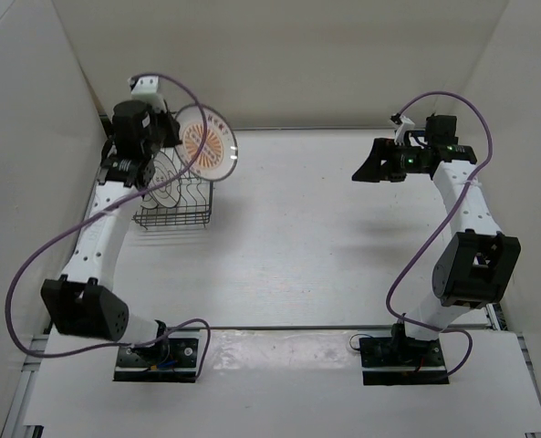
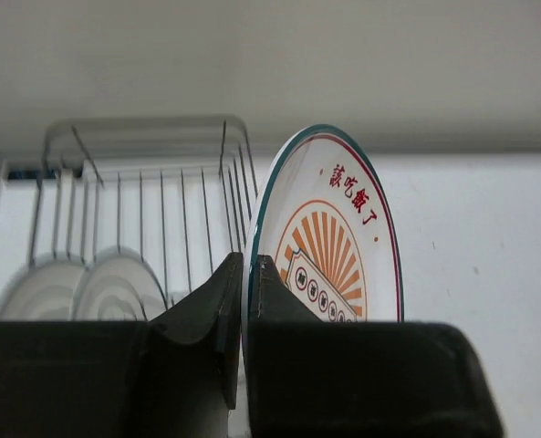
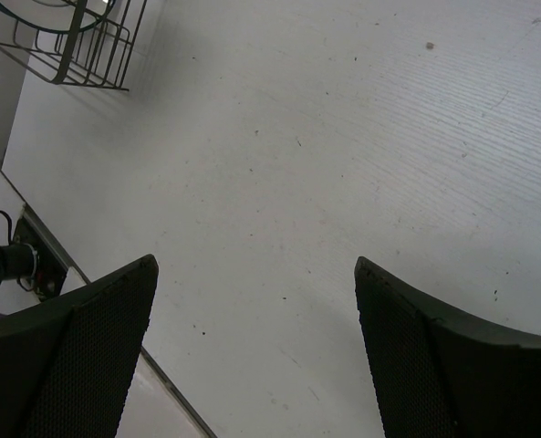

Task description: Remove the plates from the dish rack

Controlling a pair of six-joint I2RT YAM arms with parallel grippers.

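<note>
The left gripper point(image 2: 244, 278) is clamped on the rim of the sunburst plate point(image 2: 343, 246), one dark finger pressed to each face, so the plate stands upright on edge with its painted face turned to the right. From the top camera this plate sits raised at the far right corner of the dish rack point(image 1: 174, 208); whether its lower edge is free of the wires cannot be told. The two ring-patterned plates point(image 2: 119, 287) stand side by side in the rack's slots, to the left of the clamped plate and apart from it.

Four red Chinese characters curve along the upper right of the held plate, inside a thin red ring and a teal rim. A slanted banner of small characters crosses the orange rays, too small to read.

The right gripper point(image 3: 255, 265) hangs with its jaws wide apart, holding nothing, above the far right of the table point(image 1: 297, 237). The rack stands close to the left wall and the rear wall, and the white tabletop stretches broadly from it toward the right arm
</note>
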